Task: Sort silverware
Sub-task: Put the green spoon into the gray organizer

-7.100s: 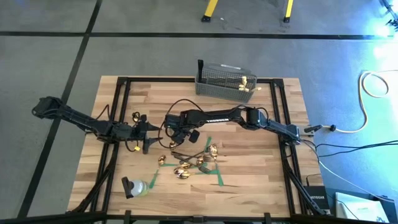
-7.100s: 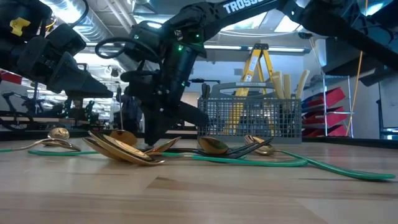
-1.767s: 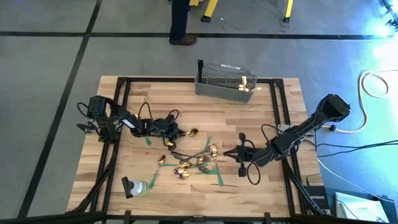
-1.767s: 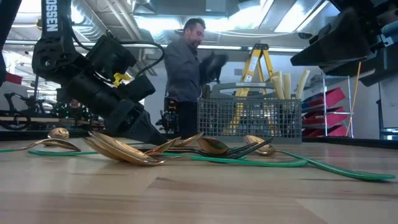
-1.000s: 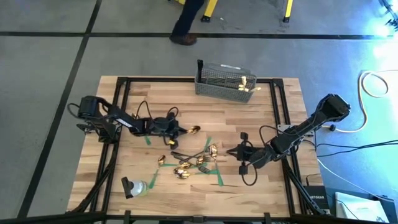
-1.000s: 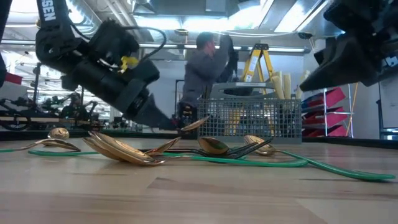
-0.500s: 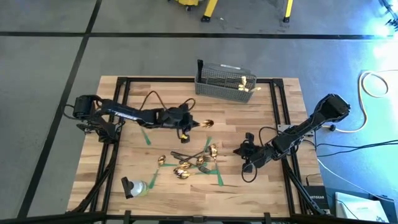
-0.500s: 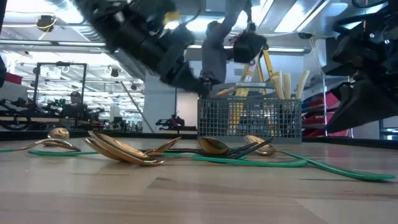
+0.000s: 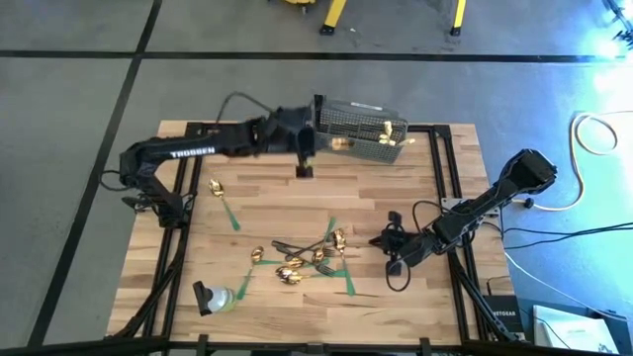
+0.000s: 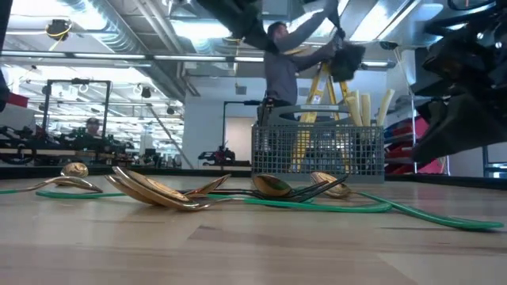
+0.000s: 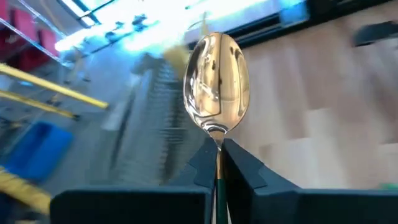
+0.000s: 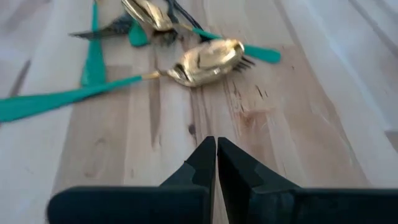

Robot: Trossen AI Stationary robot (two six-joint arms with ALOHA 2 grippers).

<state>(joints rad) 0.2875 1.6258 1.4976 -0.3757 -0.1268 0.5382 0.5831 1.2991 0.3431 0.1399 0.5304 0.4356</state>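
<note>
Fingers [image 11: 206, 163] of the left gripper [image 11: 219, 163] are clamped on the slim stem of a gold spoon [image 11: 217, 84], bowl held out ahead of them — a grip that keeps the shiny end free to go first into the grey wire mesh basket [image 9: 358, 127] at the worktop's [image 9: 267, 193] far edge, judging by where the arm reaches. From overhead the left gripper [image 9: 305, 148] sits just beside the basket's near left corner, the spoon's bowl [image 9: 341, 143] already over the mesh; cream-handled knives [image 9: 391, 133] stand in the basket's right end. Only the wrist camera shows the hold itself; the table-level view shows little of that arm. The right gripper [image 12: 216, 163] waits with fingers pressed together and empty, low over the wood, aimed at another gold spoon [image 12: 208, 61] lying on dark forks. The overhead view gives the remaining pile [image 9: 307, 255] — spoons and forks tangled among green tape strips [image 9: 229, 216] mid-worktop — and one stray spoon [image 9: 215, 186] toward the left. At table level, a person [image 10: 293, 63] stands beyond the basket near a yellow ladder [image 10: 326, 95].
</note>
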